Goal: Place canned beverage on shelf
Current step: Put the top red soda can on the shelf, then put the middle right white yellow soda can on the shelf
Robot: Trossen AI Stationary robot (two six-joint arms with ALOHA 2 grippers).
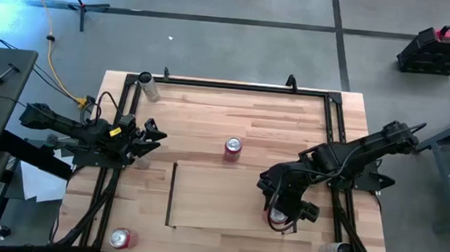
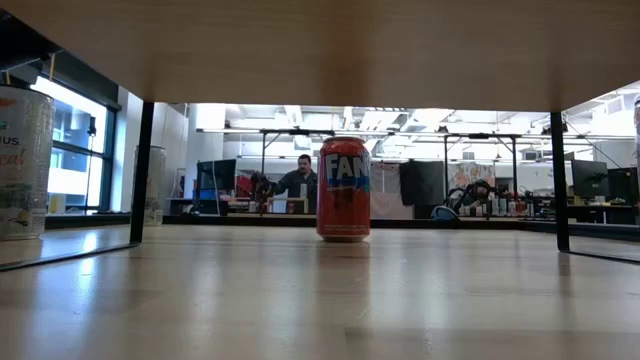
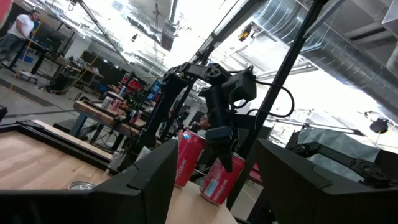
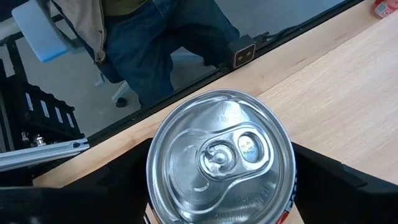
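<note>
While our right gripper (image 1: 281,217) hangs over the shelf (image 1: 219,198) near its right rail, a silver-topped red can (image 4: 221,160) stands upright between its spread fingers, which flank it; we cannot tell whether they touch it. Our left gripper (image 1: 157,133) waits half-spread beyond the shelf's left rail.

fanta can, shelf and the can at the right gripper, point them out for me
fanta can (image 2: 343,190): low view, middle of its label
shelf (image 1: 219,198): high view, bare wood of the panel
can at the right gripper (image 4: 219,155): right wrist view, silver lid by the tab
</note>
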